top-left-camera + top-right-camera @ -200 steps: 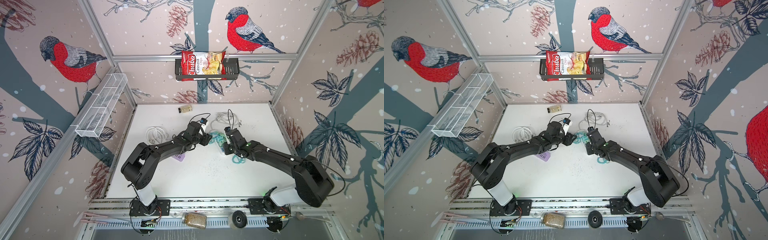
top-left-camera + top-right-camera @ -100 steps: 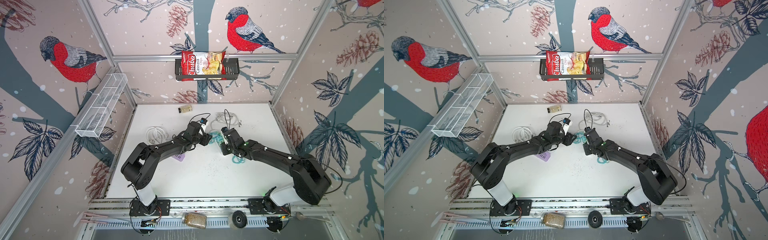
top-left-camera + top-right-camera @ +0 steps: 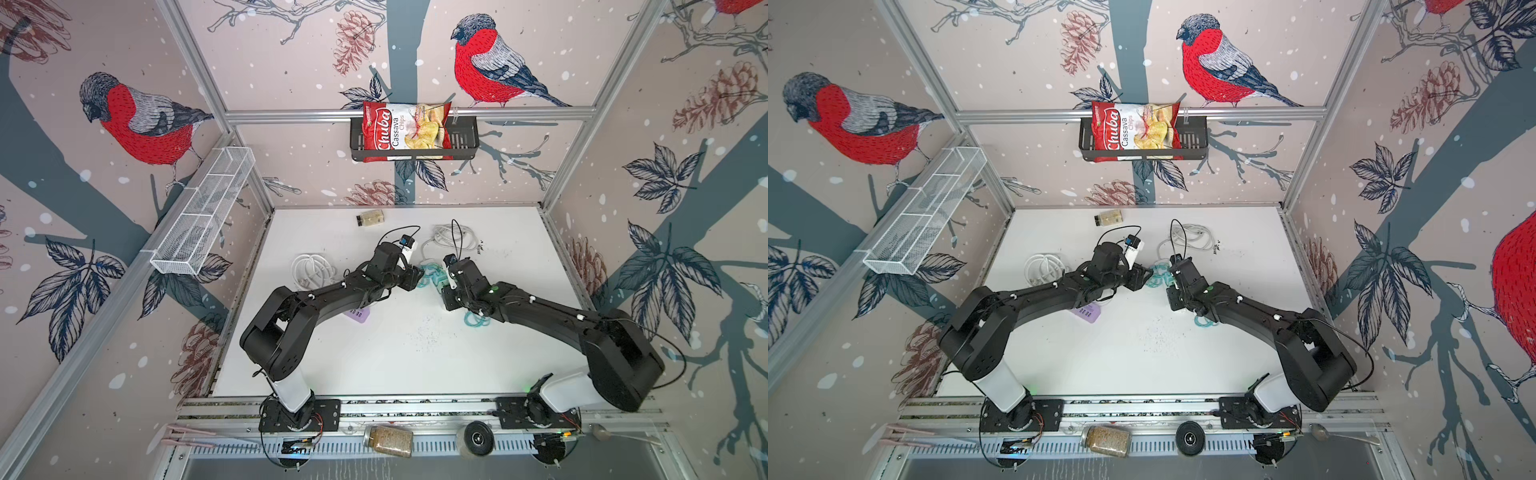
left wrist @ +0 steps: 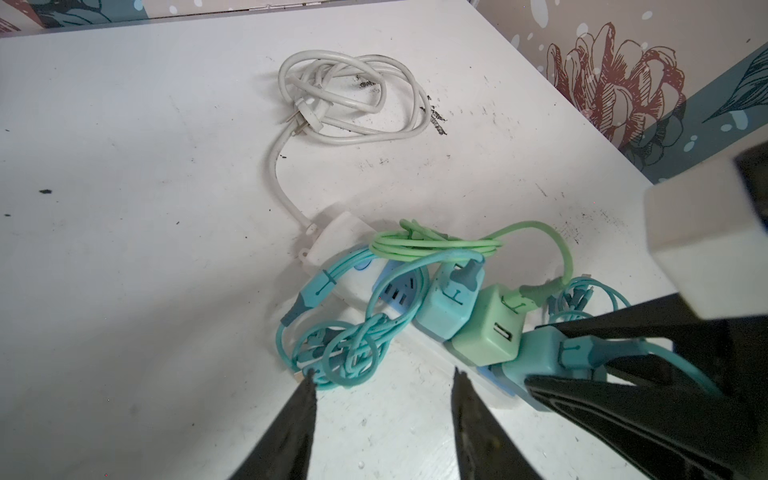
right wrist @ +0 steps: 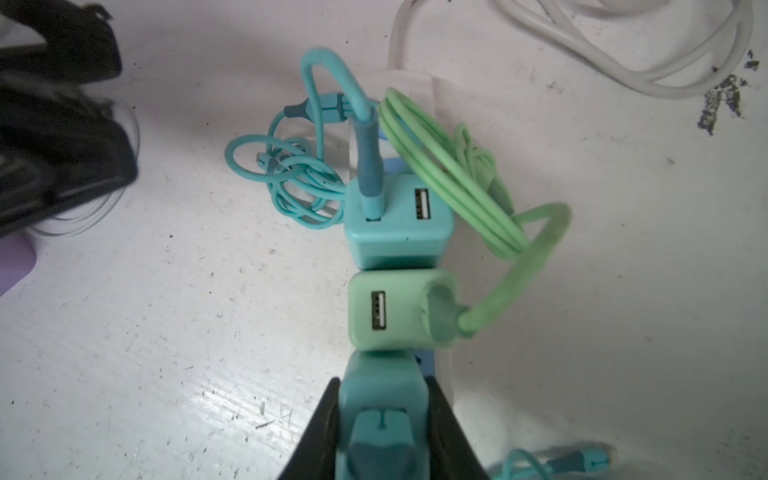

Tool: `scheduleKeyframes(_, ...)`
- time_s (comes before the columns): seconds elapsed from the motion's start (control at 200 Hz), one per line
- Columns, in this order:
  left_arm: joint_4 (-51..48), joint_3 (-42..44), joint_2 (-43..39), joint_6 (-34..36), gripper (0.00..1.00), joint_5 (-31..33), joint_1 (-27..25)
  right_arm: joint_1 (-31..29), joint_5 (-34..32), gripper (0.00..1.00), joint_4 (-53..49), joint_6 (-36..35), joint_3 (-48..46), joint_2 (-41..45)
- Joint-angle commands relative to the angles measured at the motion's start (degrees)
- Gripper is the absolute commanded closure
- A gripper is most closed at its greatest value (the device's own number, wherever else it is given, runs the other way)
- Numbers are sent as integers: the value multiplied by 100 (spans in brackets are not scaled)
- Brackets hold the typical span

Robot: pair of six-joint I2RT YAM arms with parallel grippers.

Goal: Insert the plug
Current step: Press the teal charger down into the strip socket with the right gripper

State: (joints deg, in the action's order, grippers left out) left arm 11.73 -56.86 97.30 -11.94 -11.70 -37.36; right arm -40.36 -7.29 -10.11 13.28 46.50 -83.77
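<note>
on the table (image 3: 407,357) there is one white strip (image 4: 336,235) with three plugs in a row: one teal plug (image 5: 399,224), one green plug (image 5: 399,311), and one more teal one, the held plug (image 5: 380,415). each touches the next. there are three thin cables, two teal cables (image 4: 345,345) and a green cable (image 4: 436,245). there are two white coils: the cord (image 4: 353,95) that goes into the white strip, and a coil (image 3: 311,270) at 9 o'clock of the left arm. i count also one purple strip (image 3: 358,314) partly under the left arm, one back jar (image 3: 370,218) at 12 o'clock, one front jar (image 3: 388,440) on the rail at 6 o'clock, and one chips bag (image 3: 405,124).

the held plug is at the end of the white strip, exactly between the fingers of the right gripper (image 5: 381,380), which is clamped on its two sides. whether its pins are fully in, i cannot tell. in both top views this group lies near the table centre, a little toward 12 o'clock.

the left gripper (image 4: 382,376) is about half open and holds nothing. it is just beside a teal cable, and the held plug is at its 3 o'clock.

against one second ago, the right gripper has shifted a little toward 9 o'clock. the left arm looks the same.
</note>
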Motion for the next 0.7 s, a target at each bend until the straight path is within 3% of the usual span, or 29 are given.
scheduleKeyframes(0.0, 119, 66, -35, 56, 48, 15, 6, -22, -91, 100, 50, -115, -135, 52)
scheduleKeyframes(0.695, 102, 114, -114, 74, 48, 6, 1, -82, -145, 100, 587, -162, -318, 98)
